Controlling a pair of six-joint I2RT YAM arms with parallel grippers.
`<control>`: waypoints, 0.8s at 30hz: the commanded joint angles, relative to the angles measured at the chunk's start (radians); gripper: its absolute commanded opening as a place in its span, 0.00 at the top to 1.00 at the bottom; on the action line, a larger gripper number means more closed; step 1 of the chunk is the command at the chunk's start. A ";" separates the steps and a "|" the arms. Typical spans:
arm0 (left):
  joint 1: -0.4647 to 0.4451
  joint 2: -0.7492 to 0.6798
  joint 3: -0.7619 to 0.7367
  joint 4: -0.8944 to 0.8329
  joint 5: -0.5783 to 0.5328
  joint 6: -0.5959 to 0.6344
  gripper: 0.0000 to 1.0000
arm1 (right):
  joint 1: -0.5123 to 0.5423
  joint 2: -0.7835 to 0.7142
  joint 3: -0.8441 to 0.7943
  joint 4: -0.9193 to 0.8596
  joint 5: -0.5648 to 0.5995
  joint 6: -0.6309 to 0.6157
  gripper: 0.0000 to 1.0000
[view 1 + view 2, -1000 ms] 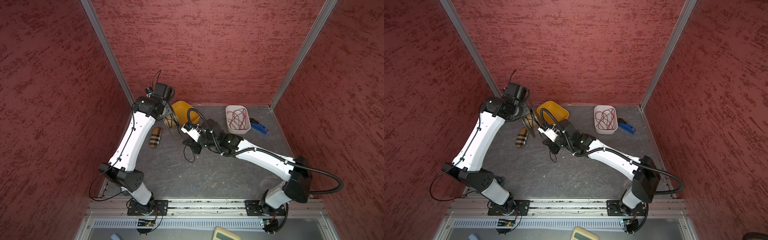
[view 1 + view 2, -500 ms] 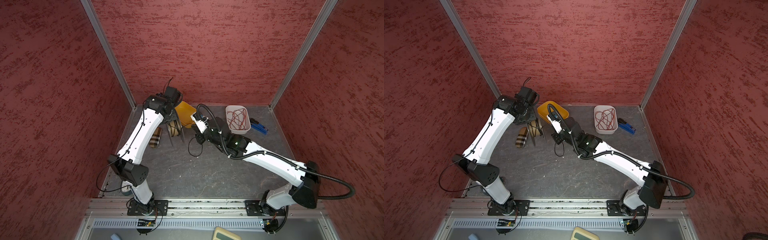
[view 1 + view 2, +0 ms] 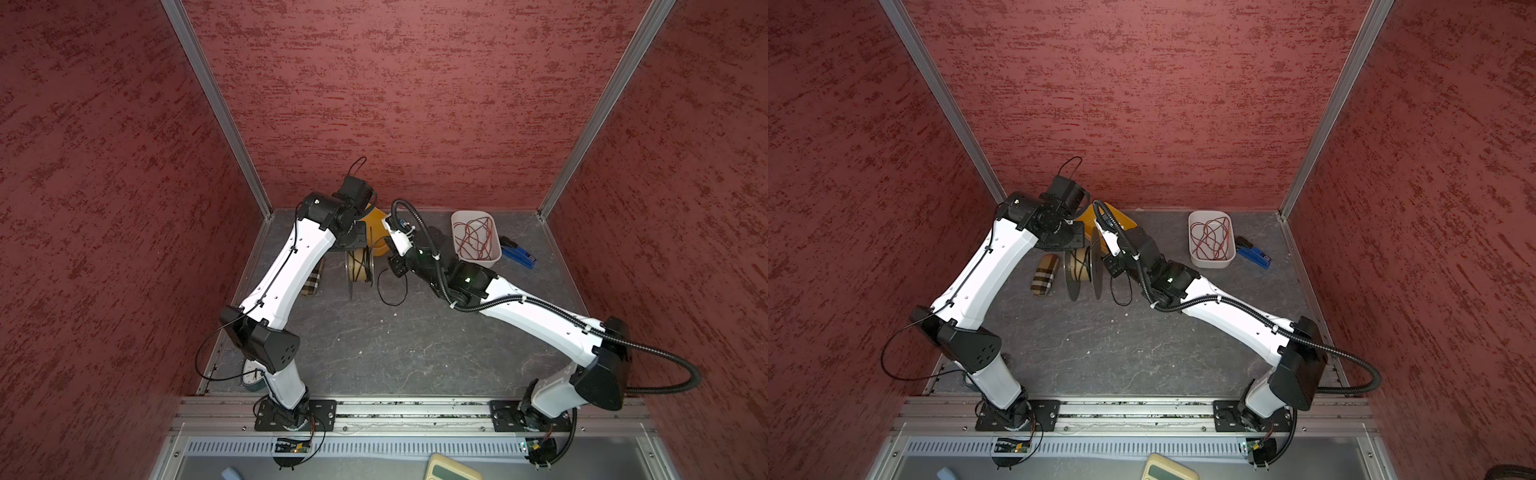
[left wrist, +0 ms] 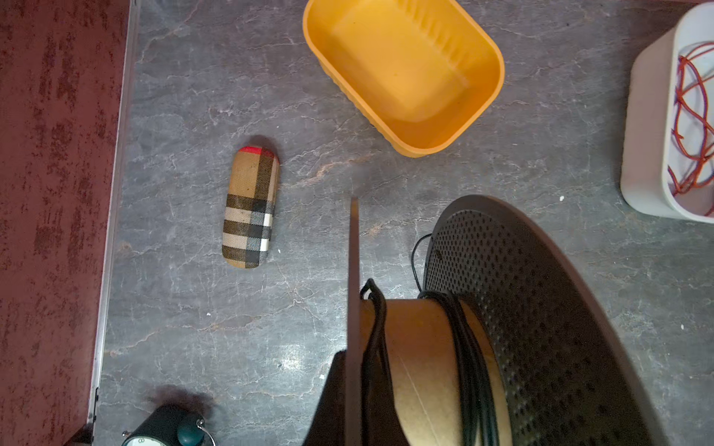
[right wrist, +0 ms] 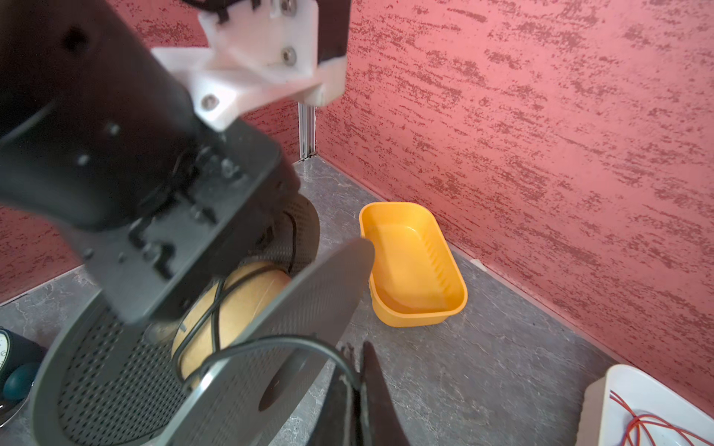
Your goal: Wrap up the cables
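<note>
In a top view, the right gripper (image 3: 395, 269) is pinching the cable (image 3: 392, 305), its slack looping below the jaws onto open floor (image 3: 374, 353). The left gripper (image 3: 358, 243) is holding the spool (image 3: 359, 270), just beside.

In the left wrist view, the left jaws are clamping the spool's thin flange (image 4: 353, 251), with cable turns lying on the core (image 4: 417, 347) beside them.

In the right wrist view, the cable is arcing over the near flange into the pressed-together fingers (image 5: 373, 386).

Front half of tabletop (image 3: 395, 353) bare but for dark teal clock by left arm base, wide room btwn arm bases. Back crowded: spool (image 3: 1084, 270) upright mid, plaid case (image 3: 1044, 275) just left of it, yellow tub (image 4: 402, 73) behind, white tray (image 3: 478, 263) & blue stapler (image 3: 517, 257) back right. Black cable (image 3: 392, 305) loops loose just right of spool.
</note>
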 commanded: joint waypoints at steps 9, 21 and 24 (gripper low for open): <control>-0.077 -0.046 0.054 0.006 0.022 0.130 1.00 | -0.122 0.045 0.136 -0.094 -0.059 0.087 0.91; -0.072 -0.140 0.156 0.082 0.145 0.195 1.00 | -0.252 -0.012 0.024 -0.096 -0.187 0.237 0.86; -0.071 -0.174 0.152 0.134 0.173 0.211 1.00 | -0.269 -0.032 -0.020 -0.081 -0.209 0.260 0.86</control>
